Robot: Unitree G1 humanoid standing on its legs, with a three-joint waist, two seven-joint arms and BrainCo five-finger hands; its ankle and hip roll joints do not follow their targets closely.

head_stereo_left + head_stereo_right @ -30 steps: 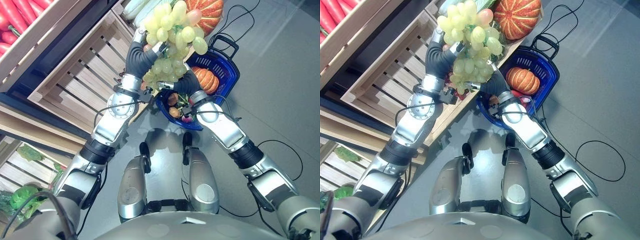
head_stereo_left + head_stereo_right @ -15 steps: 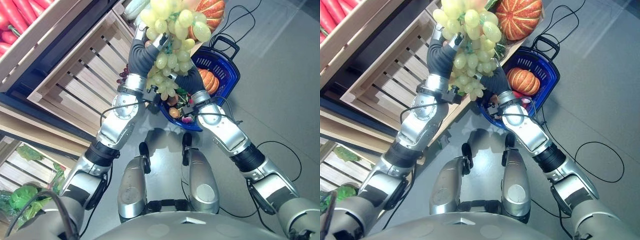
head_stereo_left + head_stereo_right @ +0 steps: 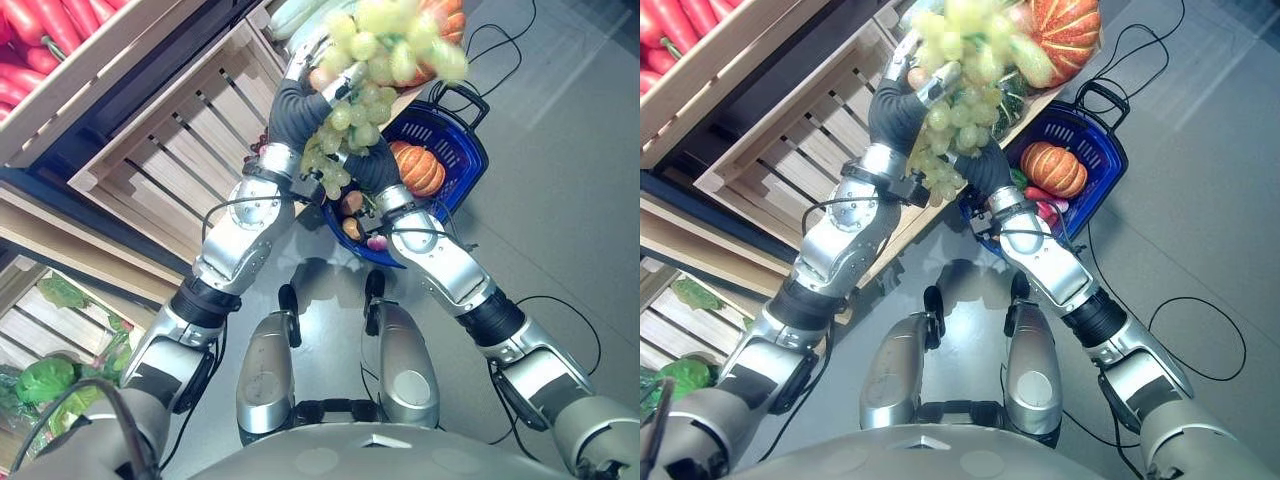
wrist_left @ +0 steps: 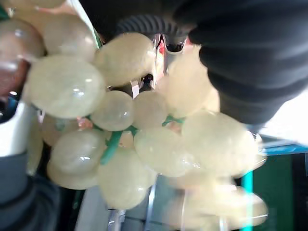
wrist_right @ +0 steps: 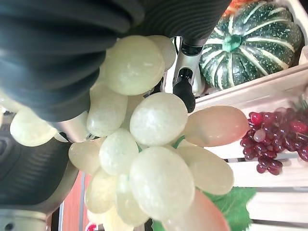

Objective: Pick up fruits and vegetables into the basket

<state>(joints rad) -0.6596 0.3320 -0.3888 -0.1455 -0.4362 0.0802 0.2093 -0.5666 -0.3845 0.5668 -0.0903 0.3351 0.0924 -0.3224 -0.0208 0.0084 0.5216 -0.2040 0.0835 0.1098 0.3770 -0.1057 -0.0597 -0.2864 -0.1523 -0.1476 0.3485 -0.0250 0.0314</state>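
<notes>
- A grey floor runs under the work, with slatted wooden crates stacked along the robot's left side.
- Nearest the robot, the blue basket stands on the floor just past its right forearm; it already holds an orange pumpkin and some smaller produce.
- Above the basket's near rim, both hands hold up one big bunch of green grapes. The left hand grips it from the crate side, the right hand from below, on the basket side.
- In its wrist view the left hand's fingers curl around the bunch; the right hand presses against the grapes, but I cannot tell how far its fingers close.
- The bunch hangs long-axis upright, its lower end over the basket's near edge, so the basket lies below and slightly to the right of it. The right hand is nearer the basket.
- Farther off, a striped pumpkin sits in a crate, and dark red grapes lie nearer, to its left.
</notes>
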